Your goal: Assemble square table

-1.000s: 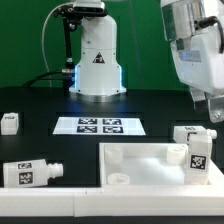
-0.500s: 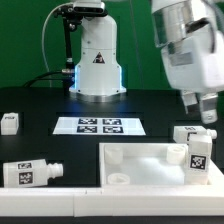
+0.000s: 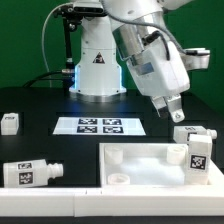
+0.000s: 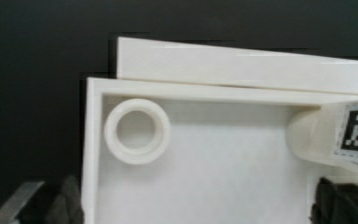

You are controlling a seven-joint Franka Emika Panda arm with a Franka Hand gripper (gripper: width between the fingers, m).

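Exterior view: the hand (image 3: 172,110) hangs open and empty over the surface (image 3: 40,145), near a loose leg (image 3: 195,133) lying beside the square top (image 3: 150,166). Another leg, the standing leg (image 3: 198,154), is upright in the top's corner.

Wrist view: the top's empty socket (image 4: 137,130) shows below (likely a leg's seat).

The step in hand looks like fetching a leg. The next move calls for lowering onto the loose leg and closing squarely.

- the exterior view reads bright and even to me; the white square table top (image 3: 140,152) nearly blows out against the black table (image 3: 40,135).
- a small blue glow sits on the robot base (image 3: 97,70).
- my wrist view is soft: the tag (image 4: 357,132) is blurred, with only faint shadows inside the rim.
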